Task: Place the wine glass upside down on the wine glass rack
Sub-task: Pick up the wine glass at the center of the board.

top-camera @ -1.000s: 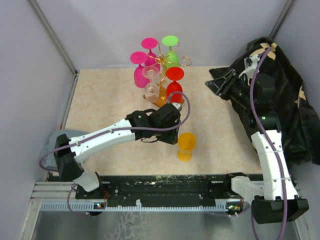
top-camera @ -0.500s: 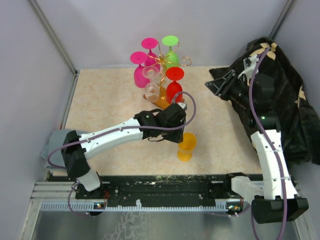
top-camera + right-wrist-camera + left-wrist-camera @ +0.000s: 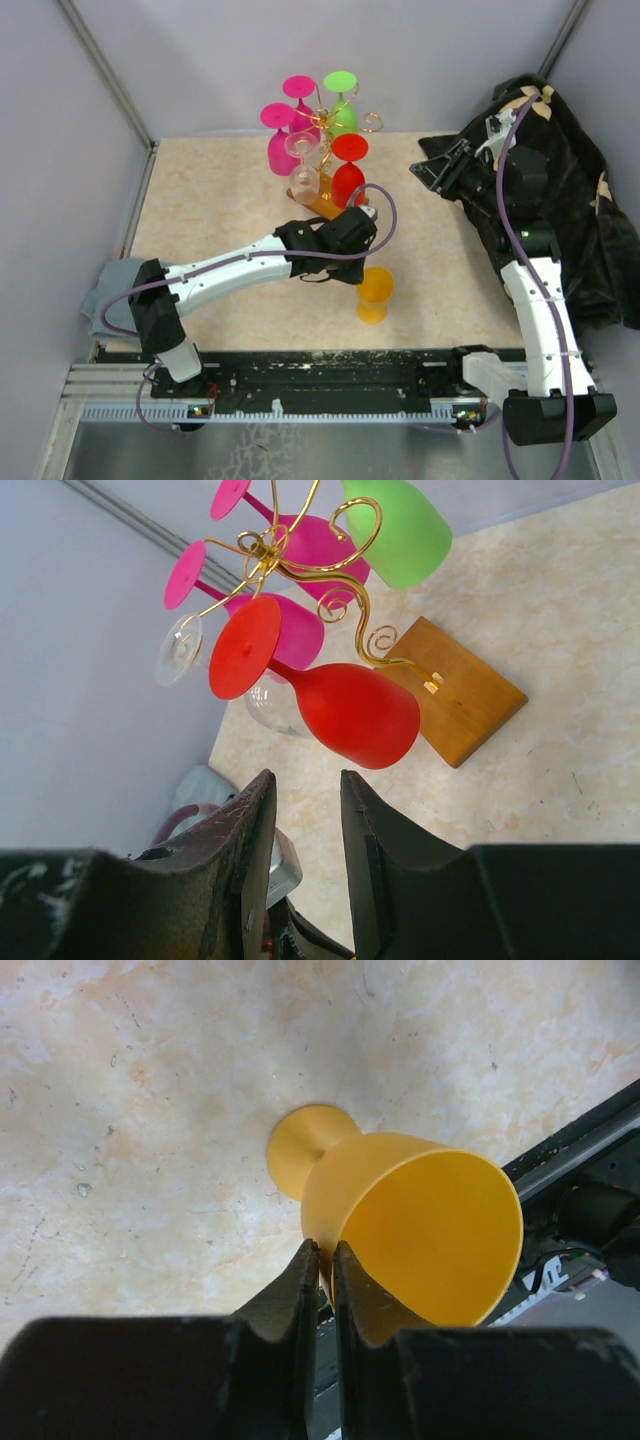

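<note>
An orange wine glass stands upright near the table's front middle. In the left wrist view its foot rests on the table and its bowl opens toward the camera. My left gripper is shut on the near rim of this glass, one finger inside the bowl and one outside. The wine glass rack has gold scroll arms on an orange-brown wooden base. It holds two pink glasses, a green one, a red one and a clear one, all upside down. My right gripper is open and empty, raised right of the rack.
A dark patterned cloth lies heaped at the back right behind the right arm. A grey cloth lies at the left edge by the left arm's base. Purple-grey walls close in the back and both sides.
My left arm has reached to the right, bringing its gripper onto the orange glass's rim. The glass stays about where it was. The right arm has hardly moved.
</note>
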Robot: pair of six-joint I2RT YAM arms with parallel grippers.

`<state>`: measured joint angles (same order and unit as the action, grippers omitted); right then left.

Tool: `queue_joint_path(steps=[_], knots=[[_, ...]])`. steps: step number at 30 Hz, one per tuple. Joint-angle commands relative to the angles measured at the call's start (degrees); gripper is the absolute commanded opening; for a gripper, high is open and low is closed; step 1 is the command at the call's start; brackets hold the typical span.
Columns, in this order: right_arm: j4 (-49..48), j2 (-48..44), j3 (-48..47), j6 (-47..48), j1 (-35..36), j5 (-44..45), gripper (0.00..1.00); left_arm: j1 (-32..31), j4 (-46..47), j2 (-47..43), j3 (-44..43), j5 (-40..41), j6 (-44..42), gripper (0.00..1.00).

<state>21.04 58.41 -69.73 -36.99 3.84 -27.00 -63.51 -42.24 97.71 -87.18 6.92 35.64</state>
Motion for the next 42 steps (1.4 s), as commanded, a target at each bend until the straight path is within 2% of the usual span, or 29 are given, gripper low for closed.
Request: queue_joint_path(steps=[1, 6, 15, 24, 30, 34, 42], knots=[[-2.08, -0.32, -1.02, 1.09, -0.44, 0.76, 0.33, -0.52, -1.09, 0.46, -2.21, 1.28, -1.10, 0.11], [-2.03, -0.50, -1.17, 1.13, -0.50, 0.87, 0.33, -0.64, -1.60, 0.46, -2.28, 1.80, -1.00, 0.00], [-0.67, -1.34, -1.89, 2.40, -0.50, 3.67, 0.33, -0.74, -7.15, -3.09, -5.09, 7.30, -0.91, 0.00], [0.03, -1.42, -2.55, 3.24, -0.61, 6.13, 0.33, 0.38, -13.47, -17.41, -8.97, 9.23, 0.33, 0.00], [0.22, -0.63, -4.08, 3.76, -0.58, 7.09, 0.33, 4.30, -6.51, -27.34, -8.29, 1.65, 0.62, 0.00], [0.11, -0.50, -4.44, 3.39, -0.58, 7.19, 0.33, 8.46, -0.49, -30.43, -8.36, -4.39, -0.94, 0.00], [-0.47, -0.39, -4.31, 3.30, -0.65, 7.45, 0.33, 24.15, 9.07, -30.54, -7.26, -18.14, -5.63, 0.00]])
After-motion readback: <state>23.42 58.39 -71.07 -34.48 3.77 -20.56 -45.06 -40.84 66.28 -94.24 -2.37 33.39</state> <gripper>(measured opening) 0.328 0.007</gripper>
